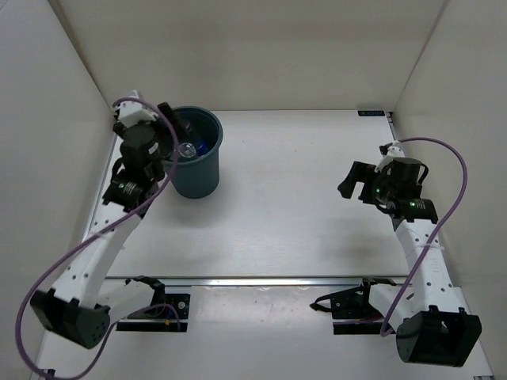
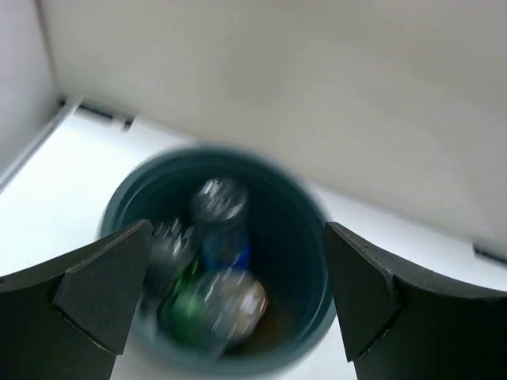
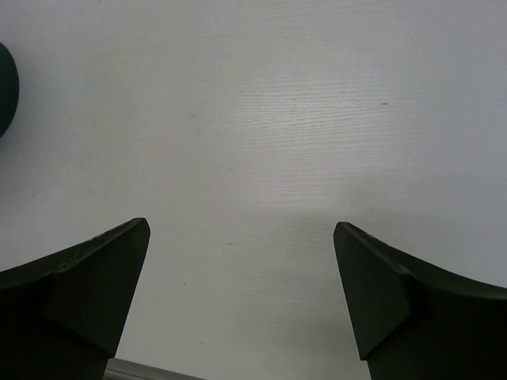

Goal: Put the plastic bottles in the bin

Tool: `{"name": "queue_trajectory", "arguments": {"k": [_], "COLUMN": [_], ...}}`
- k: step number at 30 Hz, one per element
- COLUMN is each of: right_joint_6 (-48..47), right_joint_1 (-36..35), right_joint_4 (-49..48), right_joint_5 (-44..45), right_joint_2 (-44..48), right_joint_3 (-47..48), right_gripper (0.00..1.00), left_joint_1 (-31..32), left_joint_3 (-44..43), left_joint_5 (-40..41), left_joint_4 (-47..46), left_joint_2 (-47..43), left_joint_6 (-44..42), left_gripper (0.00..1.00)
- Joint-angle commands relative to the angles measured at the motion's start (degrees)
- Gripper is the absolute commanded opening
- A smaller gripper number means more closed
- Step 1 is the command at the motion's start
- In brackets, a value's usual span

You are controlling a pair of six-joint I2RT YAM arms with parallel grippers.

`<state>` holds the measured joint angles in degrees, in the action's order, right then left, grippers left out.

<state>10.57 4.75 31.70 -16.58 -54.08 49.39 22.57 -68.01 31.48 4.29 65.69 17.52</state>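
The dark teal bin [image 1: 195,176] stands at the far left of the table. Plastic bottles [image 1: 190,148] lie inside it. In the blurred left wrist view the bin [image 2: 309,261] holds a clear bottle with a blue label [image 2: 222,222], a green one [image 2: 184,305] and a clear one with an orange tint [image 2: 238,299]. My left gripper [image 1: 176,127] hovers over the bin's left rim, open and empty. My right gripper [image 1: 354,180] is open and empty over bare table at the right. No bottle shows outside the bin.
White walls close in the table on the left, back and right. A metal rail [image 1: 269,280] runs along the near edge. A purple cable [image 1: 453,198] loops from each arm. The bin's edge shows at the far left of the right wrist view [image 3: 6,87].
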Motion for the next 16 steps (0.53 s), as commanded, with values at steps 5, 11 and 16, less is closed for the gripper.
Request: {"name": "queue_trajectory", "arguments": {"k": [5, 11, 16], "right_joint_6": [-1.34, -0.11, 2.44], "right_joint_1": [4.12, 3.95, 3.51], "right_joint_4": [5.65, 3.63, 0.3], "right_joint_5": [1.63, 3.41, 3.22], "right_joint_2": [-3.83, -6.65, -8.31], "right_joint_3": [5.54, 4.76, 5.46], "right_gripper": [1.0, 0.99, 0.99], "left_joint_1": [-4.08, -6.57, -4.99], "left_joint_3": [9.89, 17.91, 17.73], "left_joint_5": [-9.84, -3.55, 1.03], "left_joint_4": [48.31, 55.37, 60.66], "left_joint_2": [-13.19, -29.12, -26.76], "left_joint_6": [17.02, 27.48, 28.01], "left_gripper": [0.98, 0.99, 0.99]}}
